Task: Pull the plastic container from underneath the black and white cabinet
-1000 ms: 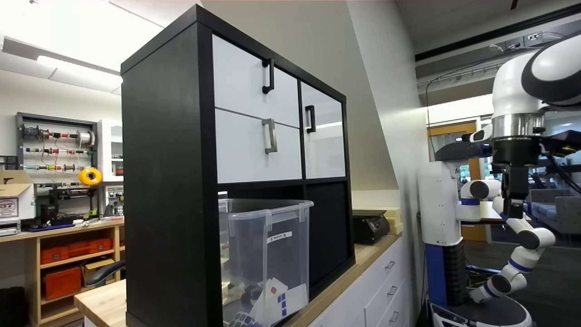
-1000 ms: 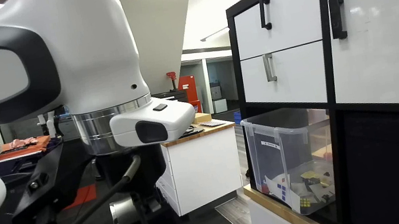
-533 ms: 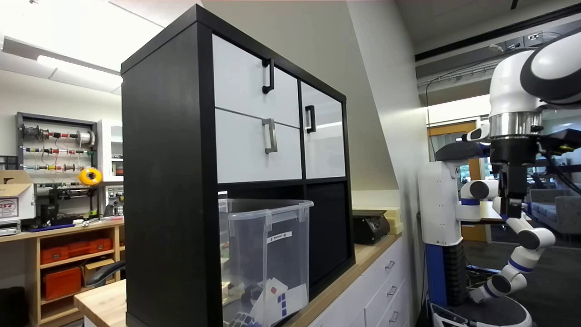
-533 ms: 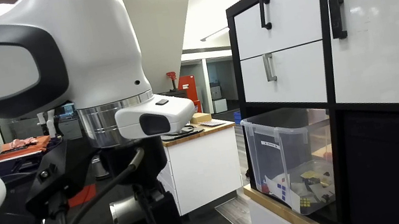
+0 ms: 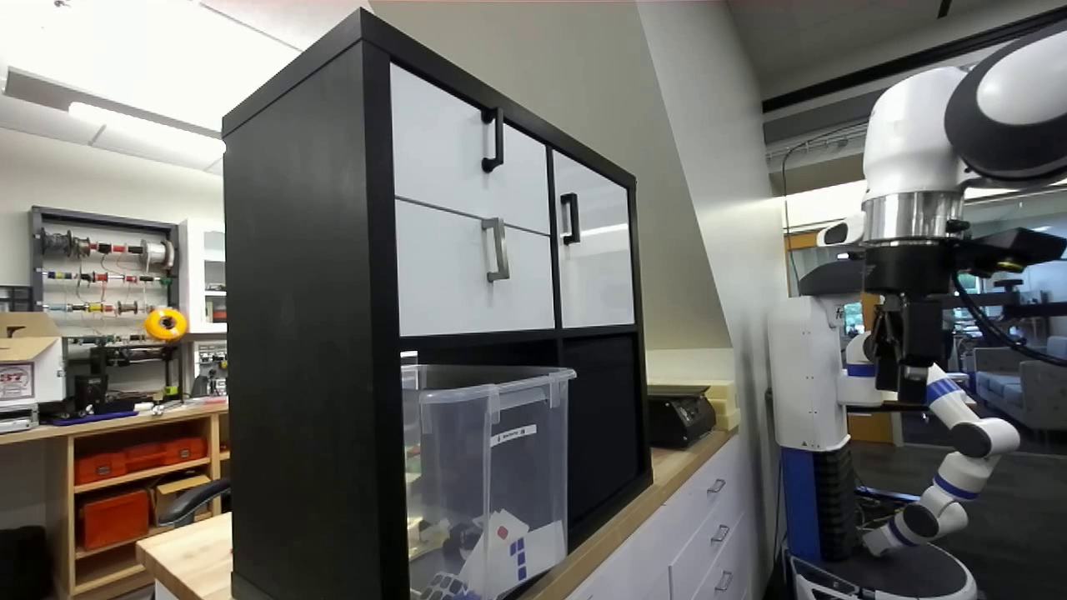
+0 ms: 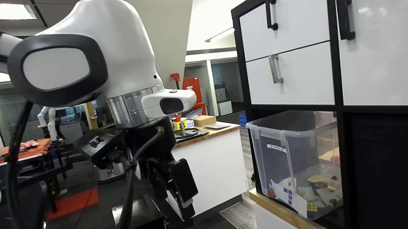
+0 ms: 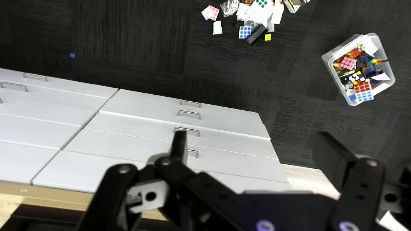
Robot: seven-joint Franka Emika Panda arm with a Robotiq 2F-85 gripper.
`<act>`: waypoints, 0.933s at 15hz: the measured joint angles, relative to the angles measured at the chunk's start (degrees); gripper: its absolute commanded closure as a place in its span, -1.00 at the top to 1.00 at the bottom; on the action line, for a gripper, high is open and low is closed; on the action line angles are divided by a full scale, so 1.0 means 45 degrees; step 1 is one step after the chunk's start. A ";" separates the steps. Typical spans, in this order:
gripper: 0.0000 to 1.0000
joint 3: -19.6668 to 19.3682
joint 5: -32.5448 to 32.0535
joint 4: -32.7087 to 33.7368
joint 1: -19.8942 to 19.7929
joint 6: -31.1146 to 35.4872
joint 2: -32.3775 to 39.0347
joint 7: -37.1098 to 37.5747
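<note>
The plastic container [image 5: 525, 467] is a large clear bin in the lower compartment of the black and white cabinet [image 5: 300, 333]. It also shows in an exterior view [image 6: 275, 160] with the cabinet [image 6: 306, 75]. The container's front sticks out a little past the cabinet's front; the cabinet frame hides part of it. My gripper [image 5: 902, 392] hangs in the air in front of the cabinet, well apart from the container, also in an exterior view [image 6: 177, 199]. In the wrist view my gripper [image 7: 252, 139] is open with nothing between its fingers. The container does not show there.
White drawers with metal handles [image 7: 151, 123] stand under the wooden counter [image 5: 600, 542]. A black device [image 5: 683, 415] sits on the counter. A white and blue robot [image 5: 813, 400] stands behind. A smaller clear bin [image 7: 332, 62] and scattered items [image 7: 257, 32] lie on the dark floor.
My arm and gripper have moved closer to the cabinet: left in an exterior view, and right and farther from the camera in an exterior view. The container and cabinet have not moved.
</note>
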 measured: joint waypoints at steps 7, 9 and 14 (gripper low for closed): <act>1.00 0.1308 0.0905 0.0194 0.1851 0.1401 0.1362 0.0241; 1.00 0.1534 0.0992 0.0534 0.2236 0.1776 0.2030 0.0241; 1.00 0.1986 0.0984 0.1904 0.2710 0.2829 0.3862 0.0197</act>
